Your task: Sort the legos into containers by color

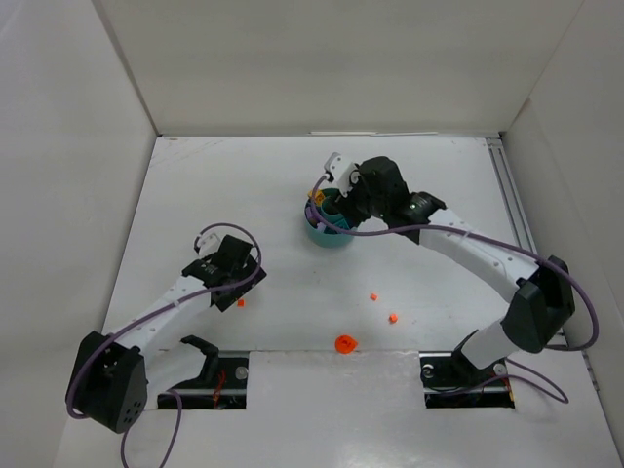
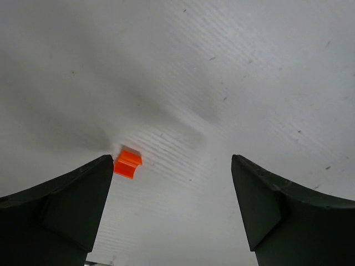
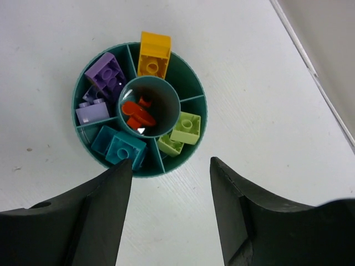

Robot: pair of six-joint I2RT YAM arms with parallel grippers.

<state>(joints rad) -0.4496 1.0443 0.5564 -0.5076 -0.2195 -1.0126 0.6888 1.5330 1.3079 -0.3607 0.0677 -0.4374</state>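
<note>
Dark fingers of the left gripper (image 2: 172, 166) fill the bottom of the left wrist view, spread wide with nothing between them. A small orange piece (image 2: 128, 164) lies on the white table (image 2: 233, 66) right at the tip of the finger on the left of that view; whether it touches the finger cannot be told.

The right gripper (image 3: 170, 163) hangs over the round teal dish (image 3: 188, 72), its fingers also parted and empty, with their tips above the dish's near rim. In the centre cup (image 3: 166, 88) lie orange pieces (image 3: 137, 113). Around it, one section holds a yellow brick (image 3: 153, 54), another holds purple bricks (image 3: 106, 72), the next turquoise bricks (image 3: 119, 147), and another lime green bricks (image 3: 186, 127).

From above, the dish stands towards the far middle of the table. Two tiny orange dots (image 1: 373, 295) and a larger round orange piece (image 1: 345, 343) lie loose nearer the arm bases, well apart from the dish.
</note>
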